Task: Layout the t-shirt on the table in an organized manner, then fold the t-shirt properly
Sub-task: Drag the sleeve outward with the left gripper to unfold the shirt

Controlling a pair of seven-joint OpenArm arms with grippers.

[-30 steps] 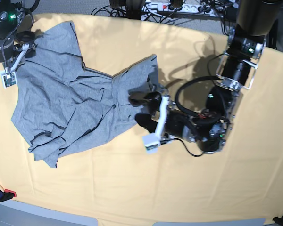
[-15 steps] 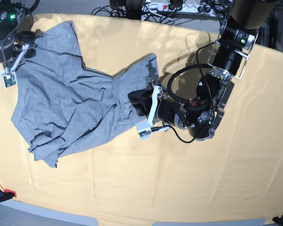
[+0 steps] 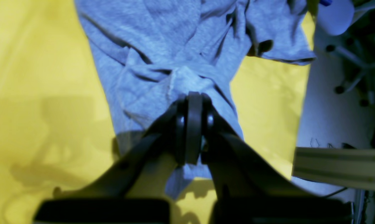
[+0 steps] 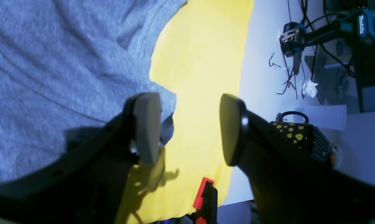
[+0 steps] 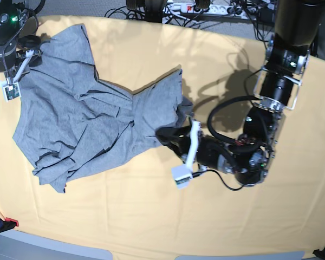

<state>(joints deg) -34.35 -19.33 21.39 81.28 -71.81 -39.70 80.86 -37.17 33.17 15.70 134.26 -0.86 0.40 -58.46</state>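
We note the left gripper (image 3: pixel 189 96), open a second ago, has closed on the t-shirt (image 5: pixel 86 119) edge, drawing it across the table (image 5: pixel 151 216) (spreading has begun). The right gripper (image 4: pixel 190 127) stays open at the far corner.

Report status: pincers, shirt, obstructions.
Left pincer shut on shirt edge. Right pincer open, empty, at shirt's far corner. Shirt crumpled on table. Nothing in the way.

The t-shirt (image 3: pixel 162 62) runs past the left wrist view's top edge, its lettering hidden.
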